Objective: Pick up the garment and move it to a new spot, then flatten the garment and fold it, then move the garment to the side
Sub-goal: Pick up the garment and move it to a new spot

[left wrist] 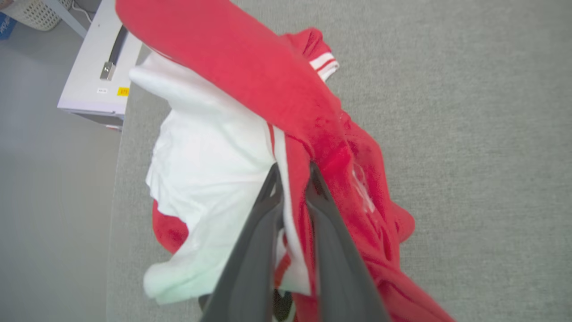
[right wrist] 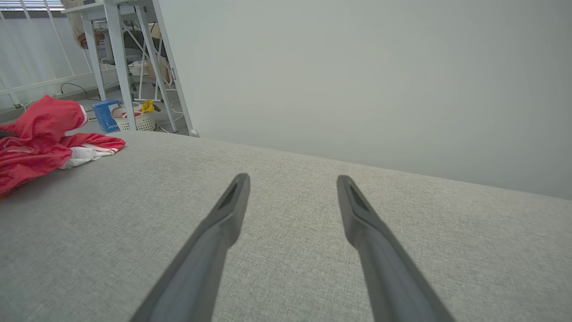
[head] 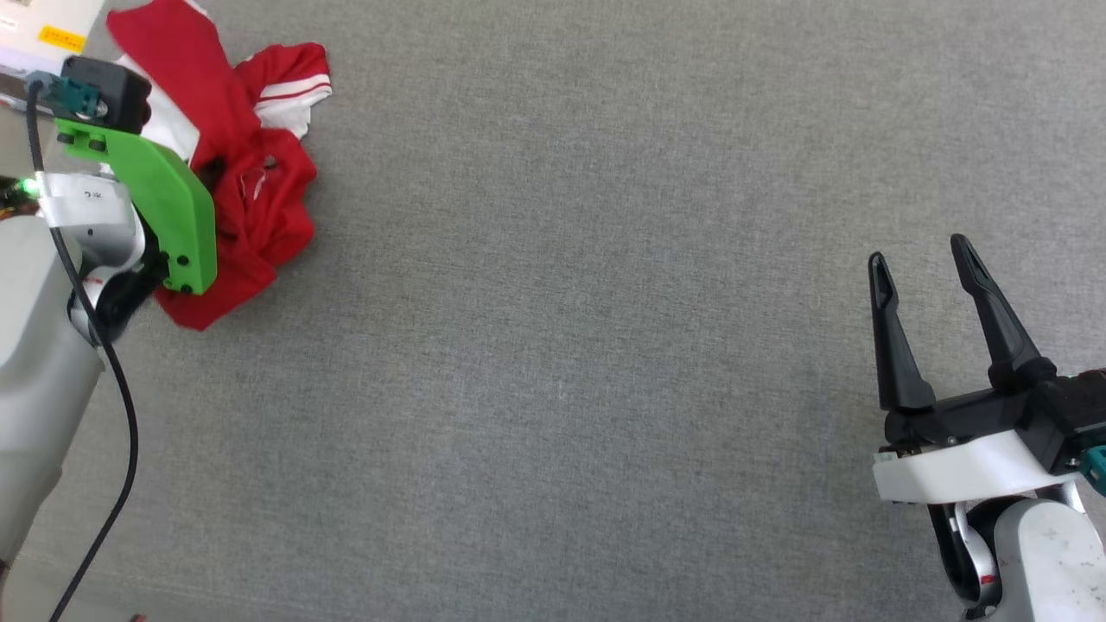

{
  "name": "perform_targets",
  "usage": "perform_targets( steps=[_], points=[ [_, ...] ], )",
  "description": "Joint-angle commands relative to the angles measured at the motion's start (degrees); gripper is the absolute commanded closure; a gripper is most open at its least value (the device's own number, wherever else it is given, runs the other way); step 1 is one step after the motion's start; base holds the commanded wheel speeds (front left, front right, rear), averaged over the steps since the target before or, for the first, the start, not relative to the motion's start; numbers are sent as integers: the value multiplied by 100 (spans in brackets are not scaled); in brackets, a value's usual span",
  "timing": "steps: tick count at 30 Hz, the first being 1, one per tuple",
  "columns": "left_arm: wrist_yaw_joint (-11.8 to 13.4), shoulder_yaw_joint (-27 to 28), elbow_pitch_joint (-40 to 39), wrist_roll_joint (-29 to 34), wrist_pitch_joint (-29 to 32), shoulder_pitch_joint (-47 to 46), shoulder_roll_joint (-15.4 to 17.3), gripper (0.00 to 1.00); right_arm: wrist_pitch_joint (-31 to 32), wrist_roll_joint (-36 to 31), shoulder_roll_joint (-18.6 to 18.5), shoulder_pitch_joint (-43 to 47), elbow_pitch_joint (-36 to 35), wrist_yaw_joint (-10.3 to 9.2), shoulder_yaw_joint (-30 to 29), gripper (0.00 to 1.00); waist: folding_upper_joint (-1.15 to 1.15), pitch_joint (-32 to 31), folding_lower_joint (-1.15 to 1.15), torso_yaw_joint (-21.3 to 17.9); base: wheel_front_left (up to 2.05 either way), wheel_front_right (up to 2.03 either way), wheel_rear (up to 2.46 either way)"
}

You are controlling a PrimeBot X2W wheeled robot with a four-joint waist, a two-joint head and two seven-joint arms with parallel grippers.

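At the bottom centre of the left wrist view: the left gripper [left wrist: 293, 167], two long dark fingers drawn narrow and clamped on a fold of the garment [left wrist: 250, 67], a crumpled red jersey T-shirt with white parts and red-white striped trim. Pinches a strip of white-and-red cloth between the fingers, probably beside a sleeve seam where doubled fabric gives a firmer hold for the lift. Reads as the pick-up step, with moving, flattening and folding all left to do. In the lower right of the head view: the right gripper [head: 918, 250], fingers spread wide with nothing between them, poised above the grey woven fabric surface [head: 562, 345], well apart from the cloth, seemingly parked out of the way until a second hold is wanted. Same wide spread at the bottom of the right wrist view [right wrist: 292, 178]. Up at the upper left of the head view, partly under the bright green plastic wrist bracket [head: 164, 203]: the garment [head: 259, 199], bunched in a heap near the surface's edge, lettering hidden in the folds. At the left edge of the right wrist view, the same red heap [right wrist: 31, 147]. Farther off, beyond the edge: a flat white box with a yellow label [left wrist: 89, 76], then a white plastic lattice basket [right wrist: 134, 120] on the floor by pale table legs.
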Motion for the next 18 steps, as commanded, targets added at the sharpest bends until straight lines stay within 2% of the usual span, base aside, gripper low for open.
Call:
perform_targets(
  steps=[1, 6, 10, 15, 18],
  points=[
    [10, -35, -162, 95, -169, -202, 90, 100, -34, 36, 31, 76, 28, -4, -8, 0, 0, -322, 0, 49, 0, 0, 0],
    [10, -198, -854, 289, -525, -438, 268, 100, -34, 58, 129, 237, 64, -4, -40, 0, 0, -658, 0, -5, 0, 0, 0],
    [12, -317, -1470, 448, -558, -602, 255, 100, -34, 73, 193, 335, 70, -4, -76, 0, 0, -853, 0, -127, 0, 0, 0],
    [83, -456, -2124, 618, -494, -791, 52, 100, -34, 85, 251, 406, 66, -4, -98, 0, 0, -981, 0, -356, 0, 0, 0],
    [116, -583, -2424, 735, -456, -945, -182, 100, -34, 93, 278, 407, 65, -4, -99, 0, 0, -1010, 0, -576, 0, 0, 0]
  ],
)
